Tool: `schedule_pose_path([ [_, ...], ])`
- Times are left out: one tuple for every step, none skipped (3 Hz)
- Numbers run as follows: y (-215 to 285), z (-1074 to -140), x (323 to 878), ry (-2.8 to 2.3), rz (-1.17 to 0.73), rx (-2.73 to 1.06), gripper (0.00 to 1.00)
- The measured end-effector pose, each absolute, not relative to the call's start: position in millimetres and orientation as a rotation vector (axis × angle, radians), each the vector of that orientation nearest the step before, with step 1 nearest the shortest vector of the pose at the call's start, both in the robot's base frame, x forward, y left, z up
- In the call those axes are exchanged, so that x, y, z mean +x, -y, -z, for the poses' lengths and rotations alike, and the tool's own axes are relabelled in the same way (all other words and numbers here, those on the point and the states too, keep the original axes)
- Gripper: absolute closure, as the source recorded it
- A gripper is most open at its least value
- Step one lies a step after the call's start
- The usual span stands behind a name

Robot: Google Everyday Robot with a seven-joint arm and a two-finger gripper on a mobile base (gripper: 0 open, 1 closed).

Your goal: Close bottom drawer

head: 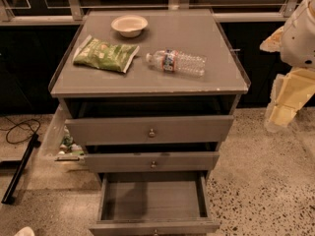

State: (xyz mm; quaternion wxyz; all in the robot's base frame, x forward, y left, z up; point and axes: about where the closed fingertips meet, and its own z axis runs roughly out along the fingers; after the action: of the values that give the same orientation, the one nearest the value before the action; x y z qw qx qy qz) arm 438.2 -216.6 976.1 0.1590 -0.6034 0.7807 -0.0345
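Bottom drawer (pixel 152 200) stands pulled far out beneath the worktop's (pixel 197 31) front edge. Gripper (pixel 284 104) hangs beyond the right edge, apart from the cabinet; it is fully open. Bowl (pixel 129 25) sits near the back edge, chip bag (pixel 105 54) toward the left edge, and water bottle (pixel 176 62) lies mid-top.

Speckled terrazzo floor (pixel 266 181), dark wall (pixel 29 58) behind — pale frame bars (pixel 74 1), black cable (pixel 29 122) at left
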Motion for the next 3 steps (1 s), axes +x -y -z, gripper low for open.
schedule_pose_path([
  [216.6, -975.1, 438.5, -2.231, 0.1, -1.726, 0.0],
  [220.8, -946.4, 437.8, -2.224, 0.058, -1.736, 0.0],
  [224.8, -891.8, 429.7, -2.202, -0.044, -1.748, 0.0],
])
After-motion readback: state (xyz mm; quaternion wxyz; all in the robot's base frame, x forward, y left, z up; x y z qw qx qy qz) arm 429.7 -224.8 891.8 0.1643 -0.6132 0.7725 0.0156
